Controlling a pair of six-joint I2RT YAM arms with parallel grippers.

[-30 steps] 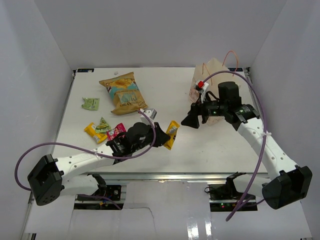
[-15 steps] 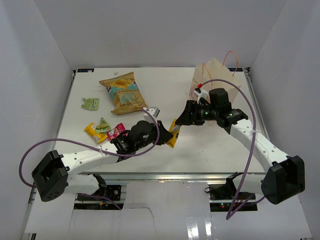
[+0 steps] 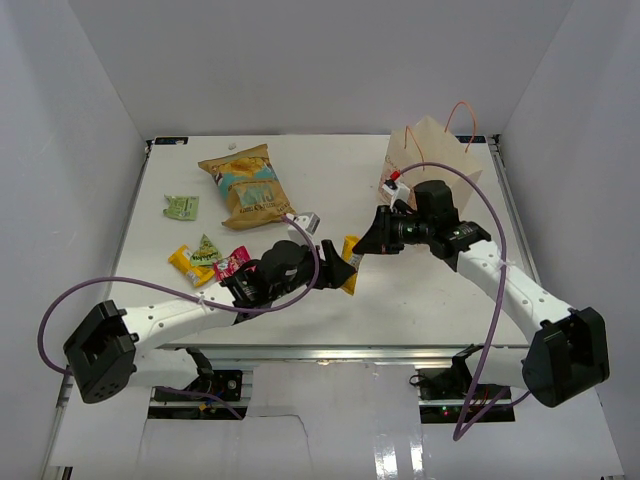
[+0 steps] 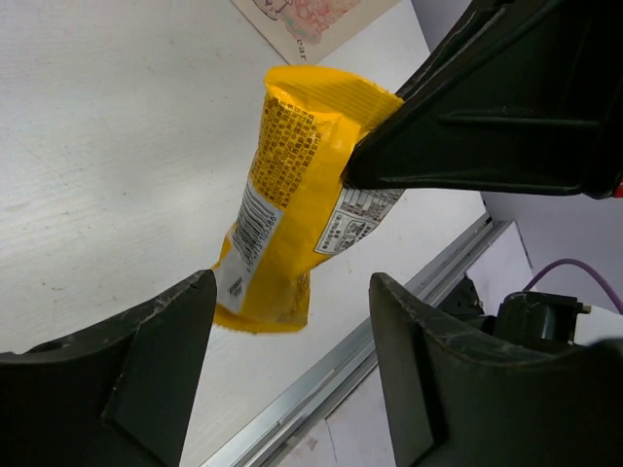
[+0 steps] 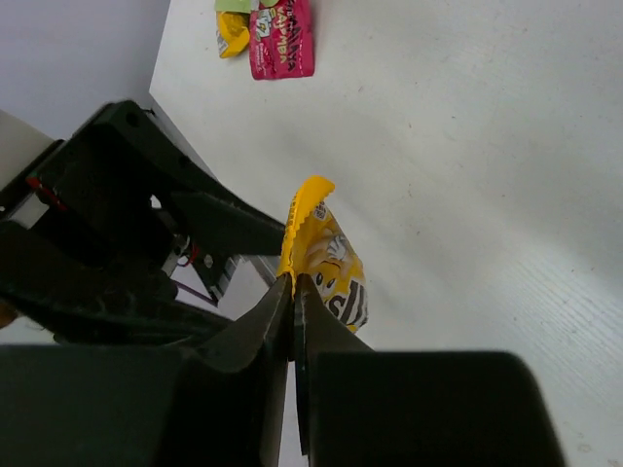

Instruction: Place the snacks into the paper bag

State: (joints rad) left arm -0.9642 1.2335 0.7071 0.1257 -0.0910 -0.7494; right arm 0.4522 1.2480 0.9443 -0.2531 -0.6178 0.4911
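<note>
Along the surface's point(image 3: 420, 290) left half, from 9 toward 11 o'clock, lie a green packet point(image 3: 181, 206), a pink packet point(image 3: 231, 264) and the tan-gold chip bag point(image 3: 247, 187), all loose. Near centre, the left hand point(image 4: 290, 292) has its fingers spread either side of the yellow packet's point(image 4: 292, 209) lower end, not touching it. That packet hangs above the surface, long axis roughly 12 to 6, pinched at its top edge by the closed right hand point(image 5: 293, 287). The paper bag point(image 3: 430, 150) stands upright at about 1 o'clock from there, nearer this hand than the left one, so the carry should fall to it. The bag's inside is hidden.
</note>
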